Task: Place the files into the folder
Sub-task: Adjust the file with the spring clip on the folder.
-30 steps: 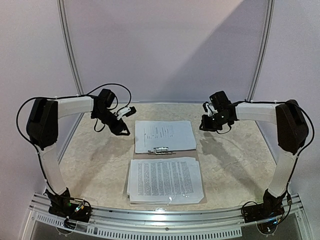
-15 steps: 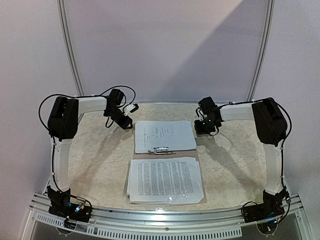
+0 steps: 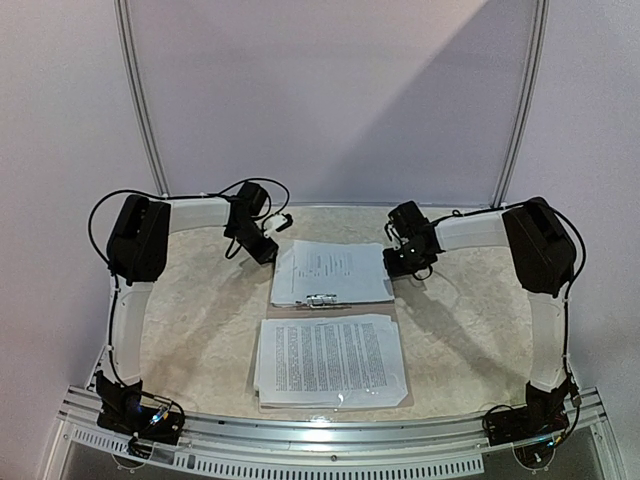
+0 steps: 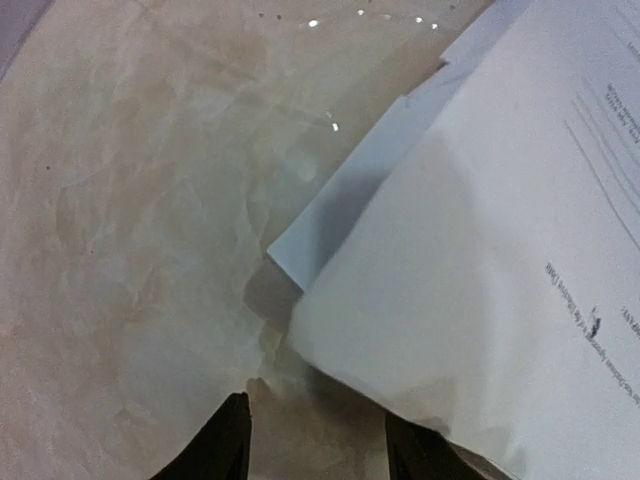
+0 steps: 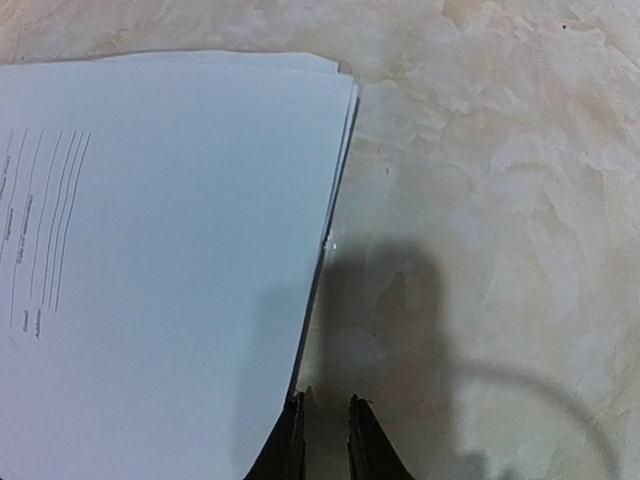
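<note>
The files are two stacks. A far stack of white sheets [image 3: 330, 272] carries a metal clip [image 3: 322, 299] at its near edge. A densely printed stack [image 3: 332, 358] lies on the tan folder [image 3: 409, 397], whose edge shows round it. My left gripper [image 3: 268, 252] is open and empty at the far stack's left far corner; in the left wrist view [image 4: 318, 448] that corner [image 4: 470, 300] is raised just ahead of the fingers. My right gripper [image 3: 396, 262] is at the stack's right edge; in the right wrist view [image 5: 328, 435] its jaws are a narrow gap apart, empty, beside the sheets [image 5: 170, 250].
The table top [image 3: 200, 310] is a beige marbled sheet. A metal rail [image 3: 320, 435] runs along the near edge with both arm bases on it. A white backdrop with two curved metal poles [image 3: 140, 110] closes the far side.
Both arms have swung inward and down toward the far stack. The left gripper has come to its left far corner, the right gripper to its right edge. The far stack's top sheets have shifted slightly right; the near stack has not moved.
</note>
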You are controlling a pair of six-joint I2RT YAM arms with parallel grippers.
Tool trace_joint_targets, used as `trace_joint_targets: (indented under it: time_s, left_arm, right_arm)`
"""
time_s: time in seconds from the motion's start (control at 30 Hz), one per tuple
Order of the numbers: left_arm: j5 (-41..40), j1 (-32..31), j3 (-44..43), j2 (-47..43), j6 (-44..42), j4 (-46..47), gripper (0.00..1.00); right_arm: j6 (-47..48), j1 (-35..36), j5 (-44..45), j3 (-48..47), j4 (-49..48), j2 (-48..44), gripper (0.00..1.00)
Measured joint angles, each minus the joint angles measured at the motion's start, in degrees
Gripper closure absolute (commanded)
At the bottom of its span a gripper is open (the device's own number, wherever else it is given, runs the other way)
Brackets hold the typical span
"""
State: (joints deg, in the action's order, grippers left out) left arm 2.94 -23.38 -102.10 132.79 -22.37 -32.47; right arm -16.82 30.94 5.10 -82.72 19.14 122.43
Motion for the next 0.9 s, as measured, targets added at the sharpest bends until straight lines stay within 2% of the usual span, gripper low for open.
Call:
trace_joint_targets:
  time_s: [0.17,0.6,0.77,0.9]
  left_arm:
    - [-1.51,0.00,0.87,-0.20,-0.13,0.74,0.52]
    - [-8.50,0.55,5.99,-3.87,-1.51,2.05,0.50]
    - [-7.45,1.05,13.46,-12.04,-2.19,1.60,0.50]
    - [-2.08,1.01,19.87,-21.57,-2.93,1.27,0.51]
  right_arm:
    - [-0.31,0.42,0.24,3.02,-0.09,-2.23,0.85]
    - [0.02,0.52,2.73,2.47,3.23,-3.89,0.83]
    - [0.00,1.42,4.26,2.58,4.15,-9.90,0.82]
    - [-0.66,4.76,2.21,4.42,2.43,-15.43,0.75]
